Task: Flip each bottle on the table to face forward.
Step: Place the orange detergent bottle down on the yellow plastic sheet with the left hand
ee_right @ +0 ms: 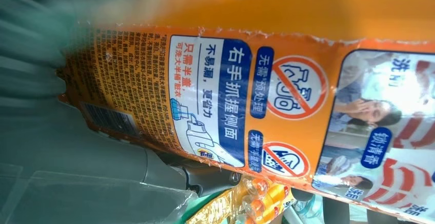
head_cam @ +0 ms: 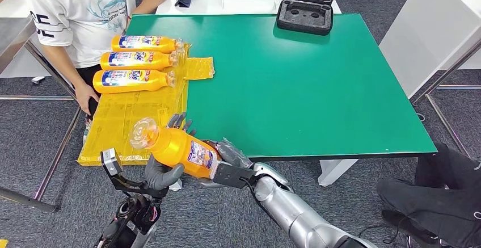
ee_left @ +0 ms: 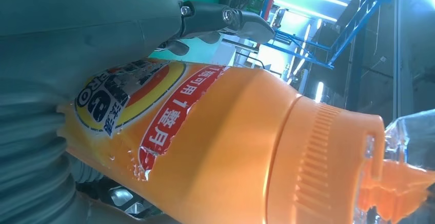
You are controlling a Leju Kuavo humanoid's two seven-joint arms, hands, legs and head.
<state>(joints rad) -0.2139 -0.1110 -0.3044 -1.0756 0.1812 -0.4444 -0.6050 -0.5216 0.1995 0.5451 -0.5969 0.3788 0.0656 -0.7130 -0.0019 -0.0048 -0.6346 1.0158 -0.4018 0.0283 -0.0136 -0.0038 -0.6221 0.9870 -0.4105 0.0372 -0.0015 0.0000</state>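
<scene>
You had three bottles (head_cam: 139,62) lying label-up along the table's (head_cam: 317,89) left edge on the yellow sheet (head_cam: 122,117) — judged done. The fourth bottle (head_cam: 178,150) was off the near edge, gripped by both left hand (head_cam: 161,174) and right hand (head_cam: 230,156) — still to place.

Three orange bottles (head_cam: 139,61) flat on yellow sheet — fourth bottle (head_cam: 177,148) aloft, tilted, clear cap.
</scene>
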